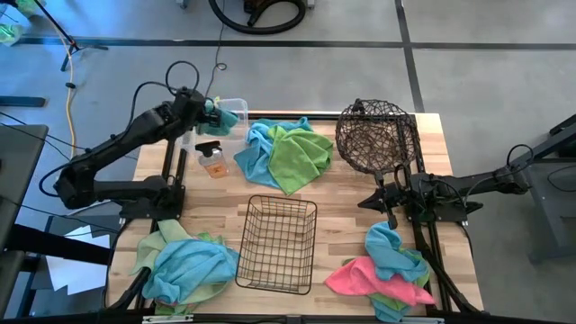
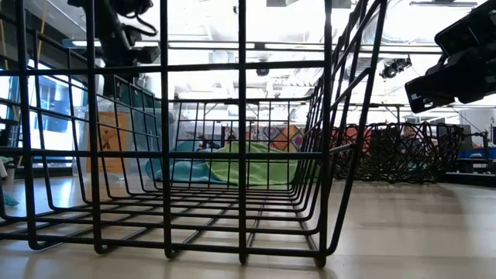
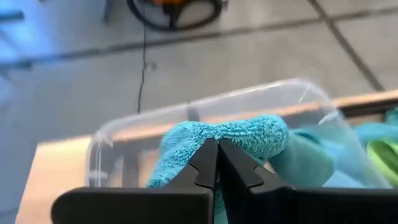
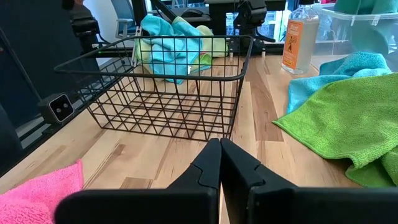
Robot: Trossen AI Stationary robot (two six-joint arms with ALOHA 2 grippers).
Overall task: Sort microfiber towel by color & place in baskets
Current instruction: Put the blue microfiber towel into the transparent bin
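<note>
From above, the left pincer [image 1: 214, 114] hangs over the clear bin [image 1: 236, 105] at the worktop's [image 1: 342, 202] far edge, clenched on a light blue towel [image 1: 225, 118]. Blue and green towels [image 1: 283, 153] lie mid-worktop, more at both near corners. The right pincer [image 1: 389, 195] waits beside the round basket [image 1: 376, 135], fingers pressed together.

At worktop level, the black wire basket [image 2: 194, 155] fills the foreground.

The left wrist camera shows its fingers [image 3: 205, 163] pinching the blue towel [image 3: 242, 134] above the bin [image 3: 124, 134].

The right wrist camera faces the wire basket [image 4: 168, 81].
</note>
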